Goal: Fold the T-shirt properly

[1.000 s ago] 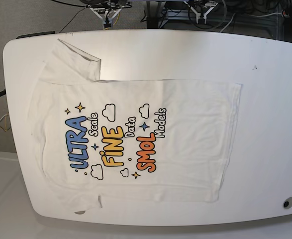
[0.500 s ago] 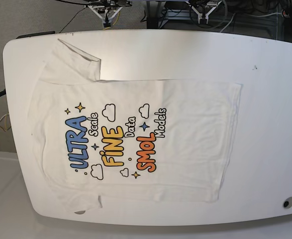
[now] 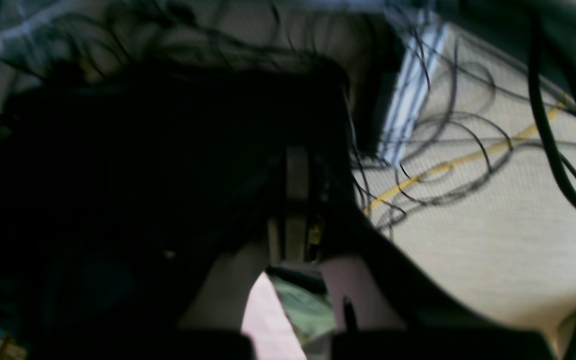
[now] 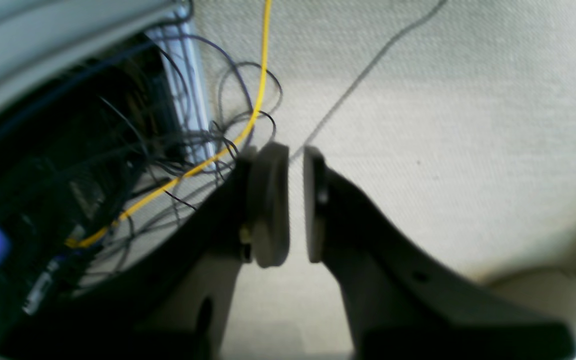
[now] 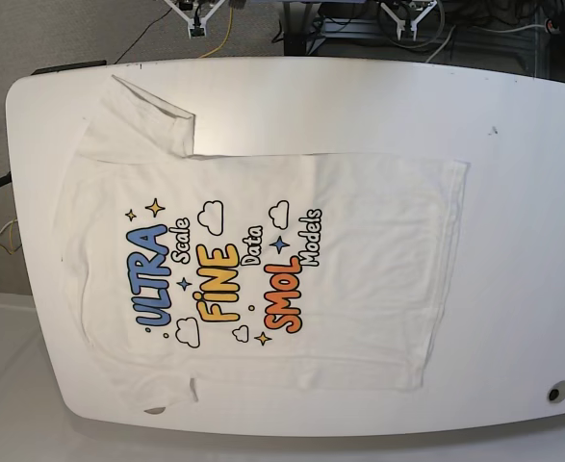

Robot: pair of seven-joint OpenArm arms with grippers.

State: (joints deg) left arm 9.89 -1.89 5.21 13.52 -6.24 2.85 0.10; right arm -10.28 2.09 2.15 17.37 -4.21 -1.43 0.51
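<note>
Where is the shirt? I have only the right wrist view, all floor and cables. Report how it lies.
Observer: In the base view the shirt lies spread flat, print up, on the white table.
Operator: Tell me where both grippers are against it.
Observer: The right gripper and the left gripper both sit beyond the table's far edge, touching no cloth.
Operator: Give me the left jaws.
Observer: Cannot tell. The left wrist view is too dark and blurred there.
</note>
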